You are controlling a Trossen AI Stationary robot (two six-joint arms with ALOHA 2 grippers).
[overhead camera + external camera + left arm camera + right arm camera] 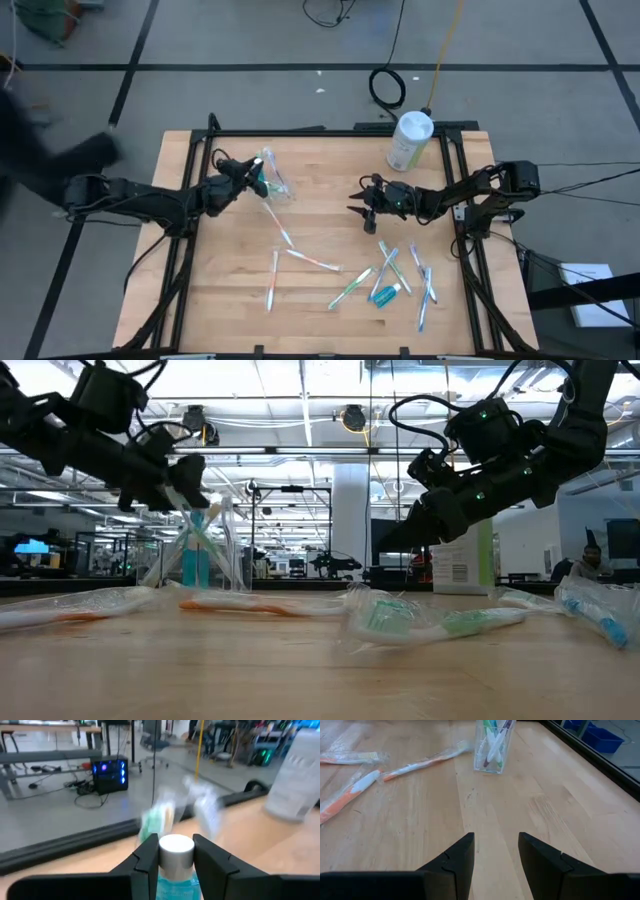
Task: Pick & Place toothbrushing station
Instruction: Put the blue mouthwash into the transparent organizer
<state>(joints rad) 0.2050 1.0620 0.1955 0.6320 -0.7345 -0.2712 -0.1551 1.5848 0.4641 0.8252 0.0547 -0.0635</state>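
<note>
The left gripper (175,862) grasps a blue toothpaste tube (176,852) by its white cap, above the clear plastic cup (274,180) at the table's far left. The right gripper (495,852) hovers mid-table, released and empty. Several wrapped toothbrushes (312,260) and 1 toothpaste tube (385,293) remain on the wooden table (330,310), so I judge most loading is left.

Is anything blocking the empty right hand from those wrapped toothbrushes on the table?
Nothing visible does. The right hand hovers open above bare wood, and the nearest wrapped toothbrushes lie loose just beyond it, with no object between.
</note>
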